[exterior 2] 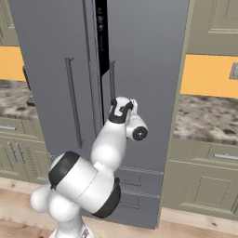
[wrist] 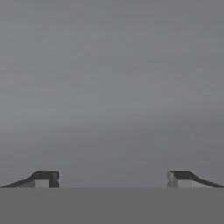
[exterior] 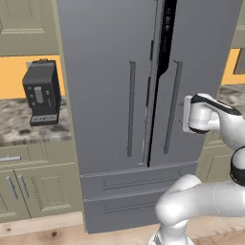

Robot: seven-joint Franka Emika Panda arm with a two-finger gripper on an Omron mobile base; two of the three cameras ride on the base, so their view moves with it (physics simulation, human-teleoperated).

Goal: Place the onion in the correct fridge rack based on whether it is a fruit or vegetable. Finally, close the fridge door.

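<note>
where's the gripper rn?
The gripper is open, up against the right fridge door, right of its handle.

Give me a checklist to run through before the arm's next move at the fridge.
1. Claw empty, tips wide apart: ok.
2. Onion racked: cannot tell, fridge inside hidden.
3. Right door fully shut: not ok, a dark gap remains beside the left door.
4. Hand against the right door for pushing: ok, the hand view faces flat grey panel close up.
5. Handles clear of the arm: ok, the hand sits right of them.
6. Coffee machine out of the way: ok, on the counter far left.
</note>
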